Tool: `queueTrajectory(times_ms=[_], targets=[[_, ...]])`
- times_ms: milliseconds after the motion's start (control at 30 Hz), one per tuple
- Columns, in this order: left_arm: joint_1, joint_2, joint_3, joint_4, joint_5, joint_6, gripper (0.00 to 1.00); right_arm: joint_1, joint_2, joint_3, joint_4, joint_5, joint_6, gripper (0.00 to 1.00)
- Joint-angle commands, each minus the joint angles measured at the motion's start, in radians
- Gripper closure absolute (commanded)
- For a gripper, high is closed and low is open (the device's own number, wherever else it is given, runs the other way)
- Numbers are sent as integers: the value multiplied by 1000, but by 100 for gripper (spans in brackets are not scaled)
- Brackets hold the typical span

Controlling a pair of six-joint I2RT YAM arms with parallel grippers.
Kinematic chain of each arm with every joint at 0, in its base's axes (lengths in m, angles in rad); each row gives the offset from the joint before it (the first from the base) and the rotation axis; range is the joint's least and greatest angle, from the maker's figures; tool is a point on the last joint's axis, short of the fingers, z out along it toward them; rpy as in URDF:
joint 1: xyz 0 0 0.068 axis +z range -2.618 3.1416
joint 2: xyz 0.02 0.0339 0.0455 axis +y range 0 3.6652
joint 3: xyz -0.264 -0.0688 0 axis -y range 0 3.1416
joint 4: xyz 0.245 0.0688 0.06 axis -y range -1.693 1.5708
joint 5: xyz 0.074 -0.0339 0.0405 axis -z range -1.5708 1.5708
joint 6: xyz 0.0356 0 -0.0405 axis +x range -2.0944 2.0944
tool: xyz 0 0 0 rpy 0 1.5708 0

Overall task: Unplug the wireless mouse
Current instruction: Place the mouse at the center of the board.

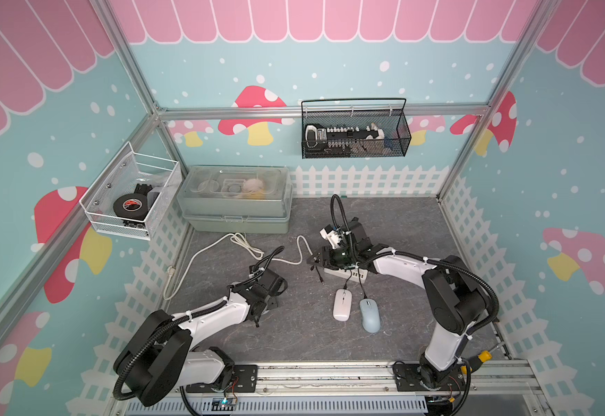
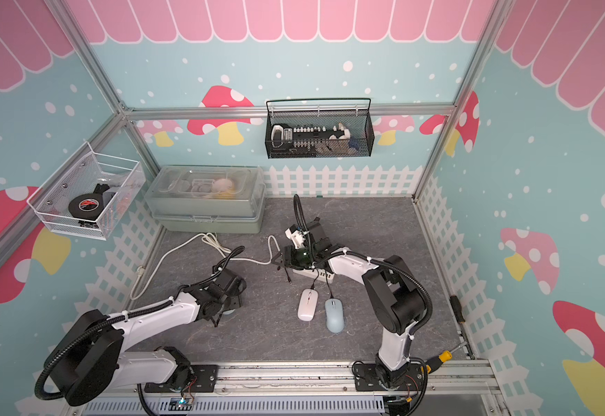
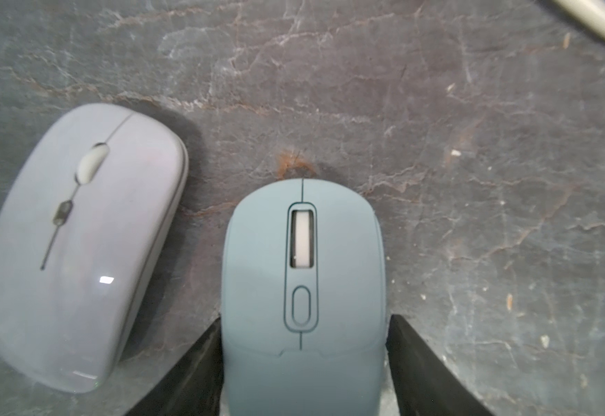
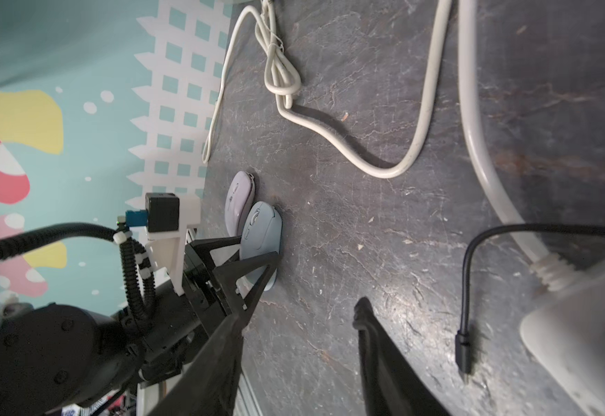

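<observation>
A teal wireless mouse point(image 3: 303, 288) lies on the dark table between the fingers of my left gripper point(image 3: 304, 318). The jaws stand open, with a thin gap showing at one side. No cable is in the mouse's front. The right wrist view shows the same mouse point(image 4: 263, 230) and left gripper point(image 4: 257, 246). In both top views the left gripper point(image 1: 259, 311) covers this mouse. A loose black cable plug point(image 4: 462, 347) lies on the table near the white power strip point(image 4: 582, 345). My right gripper point(image 4: 301, 311) is open and empty, hovering beside the strip point(image 1: 348, 275).
A lilac mouse point(image 3: 81, 245) lies right beside the teal one. A white mouse point(image 1: 341, 304) and a pale blue mouse point(image 1: 370, 315) each have a black cable running to the strip. The strip's white cord point(image 1: 243, 243) loops across the table toward a grey lidded box point(image 1: 236, 200).
</observation>
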Motion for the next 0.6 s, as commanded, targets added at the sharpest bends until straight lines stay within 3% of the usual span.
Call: queueTrajectory(times_ms=[0,567], targets=[[6,-34,-20,5,-8,-34,29,13,-47,22,-69,51,-45,39],[4,-127,-38,-31,-13,-46,23,60,-176,-25,-203,202,-74,33]])
